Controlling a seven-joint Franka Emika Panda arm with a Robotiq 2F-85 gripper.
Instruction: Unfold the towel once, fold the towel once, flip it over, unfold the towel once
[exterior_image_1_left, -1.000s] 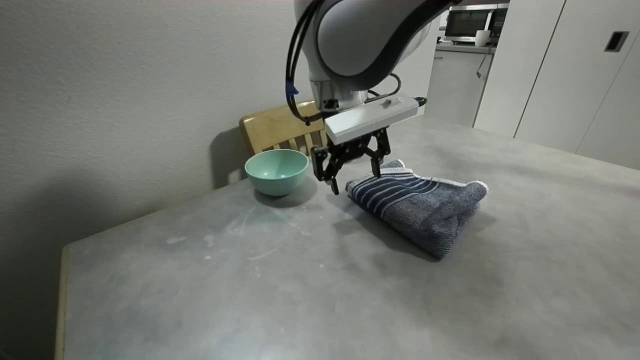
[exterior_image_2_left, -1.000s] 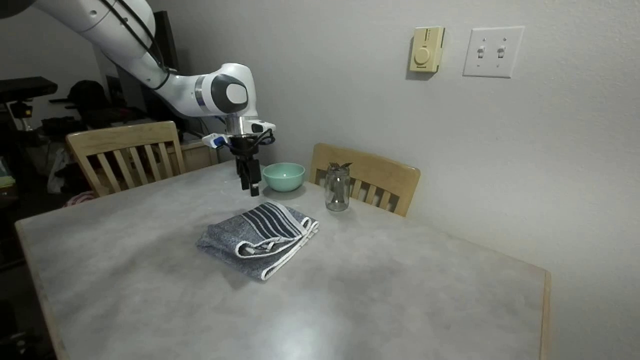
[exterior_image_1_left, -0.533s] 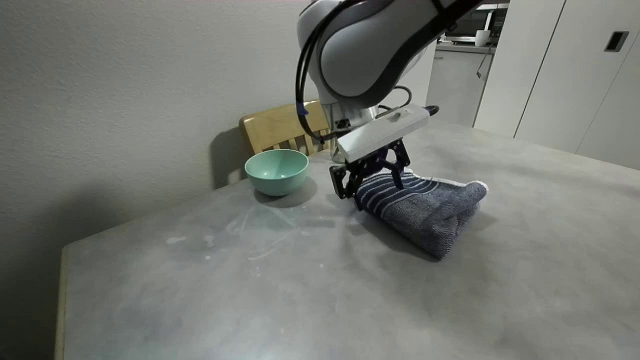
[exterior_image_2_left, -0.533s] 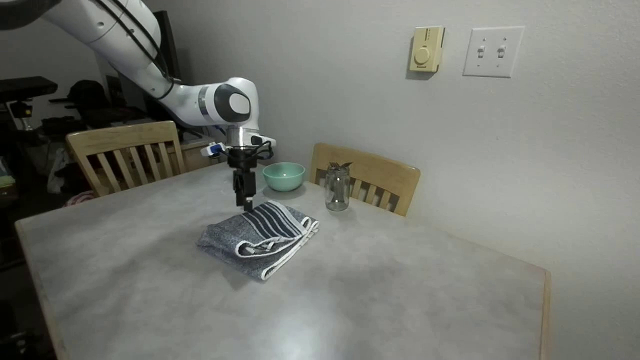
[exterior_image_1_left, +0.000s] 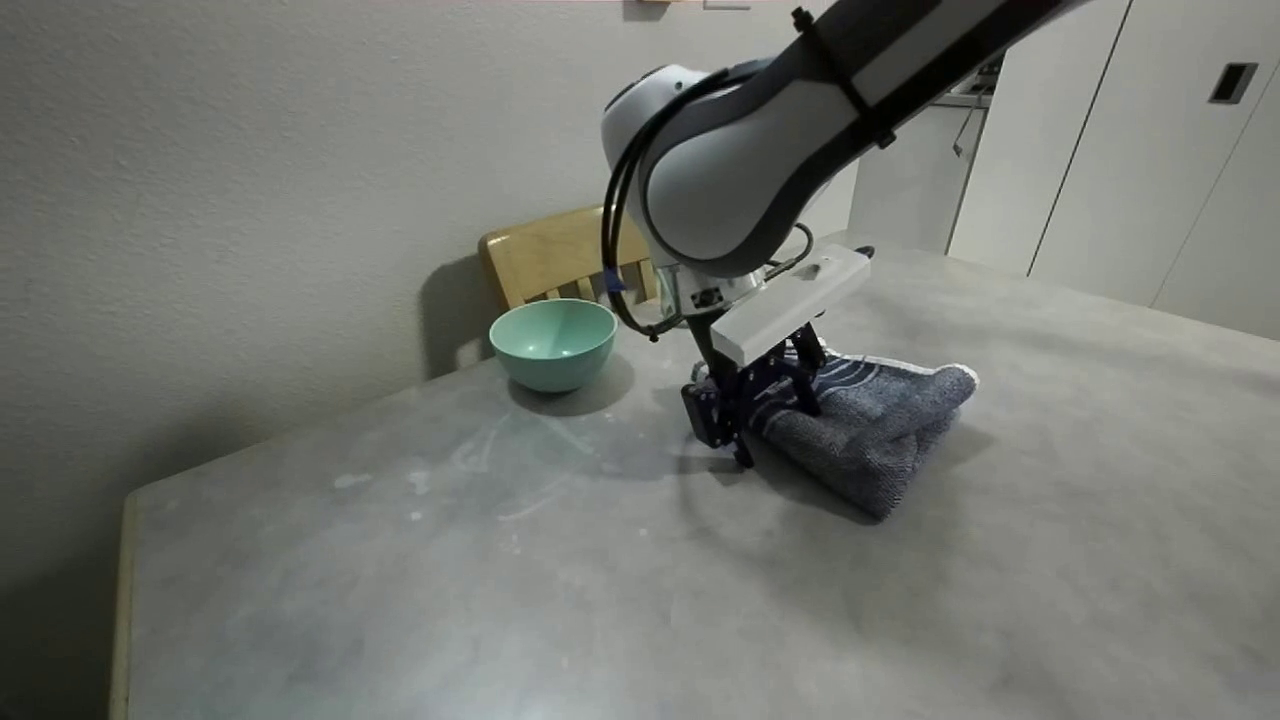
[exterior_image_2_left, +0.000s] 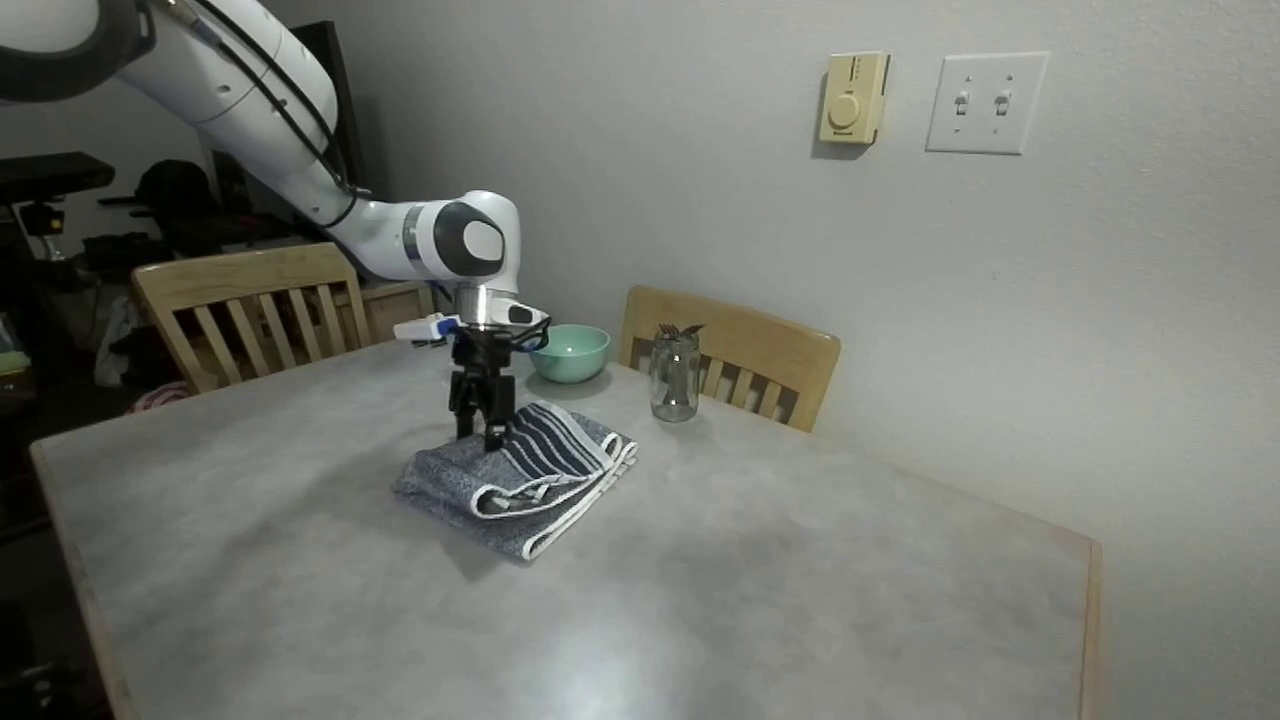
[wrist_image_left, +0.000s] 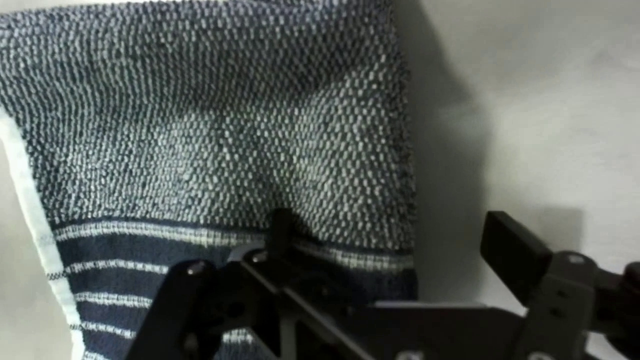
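No text is showing legibly: on the yellowish wall thermostat (exterior_image_2_left: 855, 97), tiny dark marks (exterior_image_2_left: 843, 133) are sitting above and below the round dial (exterior_image_2_left: 844, 111), appearing too small to decipher.

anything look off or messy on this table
Two mild things: the towel is folded unevenly, since its white edges don't line up and the upper fold bulges open; and pale marks dot the table, whether stains or wear I can't tell.
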